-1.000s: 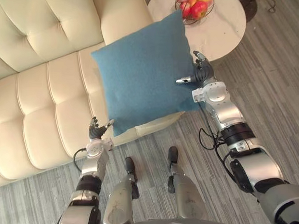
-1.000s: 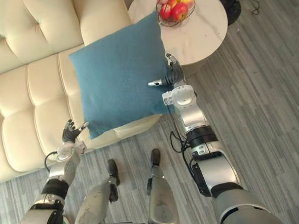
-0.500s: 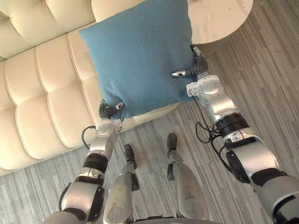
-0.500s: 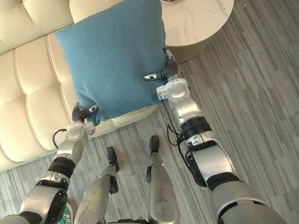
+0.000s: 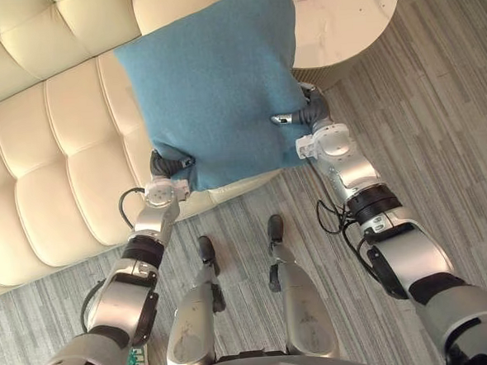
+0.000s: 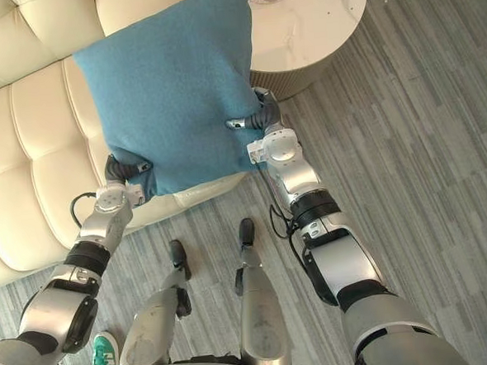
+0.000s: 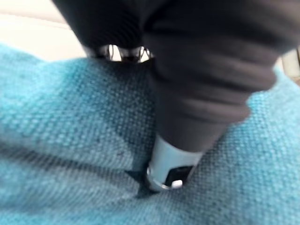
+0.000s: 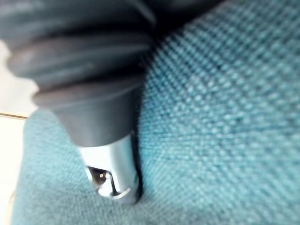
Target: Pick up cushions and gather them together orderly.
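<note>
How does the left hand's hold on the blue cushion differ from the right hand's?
The left hand grips the square blue fabric cushion near its lower left corner, by the cream tufted sofa; the right hand grips the right edge, beside the round white table. The left sits nearer the robot. Both pinch it, thumb on the front.

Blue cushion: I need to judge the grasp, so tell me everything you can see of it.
The blue cushion is square, plump, of coarse woven teal cloth, plain. It is held up tilted, face toward the camera, before the cream sofa, its top corner overlapping the round table. The left hand pinches its lower left corner, the right hand its right edge, thumb on the front; the cloth dimples under both thumbs.
</note>
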Controlling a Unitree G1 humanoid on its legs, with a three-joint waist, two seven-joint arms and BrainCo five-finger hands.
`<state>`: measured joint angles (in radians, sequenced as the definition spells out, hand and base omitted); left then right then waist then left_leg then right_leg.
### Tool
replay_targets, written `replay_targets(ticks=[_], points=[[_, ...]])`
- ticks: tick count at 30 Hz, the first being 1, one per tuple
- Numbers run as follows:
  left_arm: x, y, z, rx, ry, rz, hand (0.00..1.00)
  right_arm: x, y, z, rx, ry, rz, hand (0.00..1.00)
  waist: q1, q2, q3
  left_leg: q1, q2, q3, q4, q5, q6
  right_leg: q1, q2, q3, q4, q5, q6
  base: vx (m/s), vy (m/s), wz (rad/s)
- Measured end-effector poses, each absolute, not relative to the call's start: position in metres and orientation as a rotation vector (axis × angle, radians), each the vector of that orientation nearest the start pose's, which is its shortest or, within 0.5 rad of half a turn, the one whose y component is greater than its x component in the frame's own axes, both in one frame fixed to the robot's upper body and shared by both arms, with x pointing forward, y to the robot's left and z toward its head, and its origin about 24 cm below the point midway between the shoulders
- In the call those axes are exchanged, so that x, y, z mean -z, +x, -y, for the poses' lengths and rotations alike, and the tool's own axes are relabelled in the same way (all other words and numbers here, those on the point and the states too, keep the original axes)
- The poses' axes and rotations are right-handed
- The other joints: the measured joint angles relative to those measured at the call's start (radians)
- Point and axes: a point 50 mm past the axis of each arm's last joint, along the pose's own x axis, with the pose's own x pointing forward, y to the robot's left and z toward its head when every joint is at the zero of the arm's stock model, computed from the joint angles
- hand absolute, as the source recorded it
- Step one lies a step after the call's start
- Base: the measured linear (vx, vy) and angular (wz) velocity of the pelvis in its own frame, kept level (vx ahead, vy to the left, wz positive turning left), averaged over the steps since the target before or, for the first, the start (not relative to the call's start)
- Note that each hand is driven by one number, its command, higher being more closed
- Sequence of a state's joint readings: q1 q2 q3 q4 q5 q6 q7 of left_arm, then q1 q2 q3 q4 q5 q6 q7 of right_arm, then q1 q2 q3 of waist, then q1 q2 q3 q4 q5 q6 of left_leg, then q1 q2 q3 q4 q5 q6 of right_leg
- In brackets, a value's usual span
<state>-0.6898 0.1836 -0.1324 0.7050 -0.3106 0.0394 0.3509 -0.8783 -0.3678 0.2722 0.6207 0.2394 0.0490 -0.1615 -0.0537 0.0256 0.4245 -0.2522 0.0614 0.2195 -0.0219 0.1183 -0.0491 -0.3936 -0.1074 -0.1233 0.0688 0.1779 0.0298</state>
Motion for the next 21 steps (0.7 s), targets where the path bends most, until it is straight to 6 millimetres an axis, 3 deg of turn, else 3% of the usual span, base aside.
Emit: replay_targets(ticks=[4, 11, 19, 21], points=[[-0.092, 0.373, -0.151, -0.19, 0.01, -0.055, 1.0, -0.165, 0.382, 0.144, -0.063, -0.245, 0.196, 1.0, -0.002, -0.008, 0.005, 0.033, 0.002, -0.001, -0.007, -0.004, -0.003, 0.042, 0.007, -0.003, -0.024, 0.002, -0.002, 0.06, -0.018, 0.01], [-0.094, 0.359, -0.162, -0.182, 0.036, -0.003, 1.0, -0.128, 0.357, 0.133, -0.09, -0.132, 0.146, 1.0, -0.011, -0.008, 0.004, 0.097, 0.007, 0.004, -0.034, -0.012, -0.015, 0.114, 0.015, -0.004, -0.074, 0.007, 0.001, 0.11, 0.004, -0.04], [-0.076, 0.324, -0.166, -0.174, -0.008, 0.002, 1.0, -0.105, 0.335, 0.126, -0.109, -0.085, 0.098, 1.0, -0.011, -0.011, -0.011, 0.177, 0.02, -0.003, -0.035, -0.027, -0.025, 0.224, 0.038, -0.022, -0.117, 0.006, 0.0, 0.06, -0.006, 0.04], [-0.066, 0.311, -0.168, -0.187, -0.029, -0.017, 1.0, -0.102, 0.326, 0.121, -0.12, -0.063, 0.105, 1.0, -0.008, -0.011, -0.044, 0.186, 0.025, -0.004, -0.034, -0.034, -0.029, 0.236, 0.045, -0.022, -0.126, 0.005, -0.002, 0.0, 0.0, 0.0]])
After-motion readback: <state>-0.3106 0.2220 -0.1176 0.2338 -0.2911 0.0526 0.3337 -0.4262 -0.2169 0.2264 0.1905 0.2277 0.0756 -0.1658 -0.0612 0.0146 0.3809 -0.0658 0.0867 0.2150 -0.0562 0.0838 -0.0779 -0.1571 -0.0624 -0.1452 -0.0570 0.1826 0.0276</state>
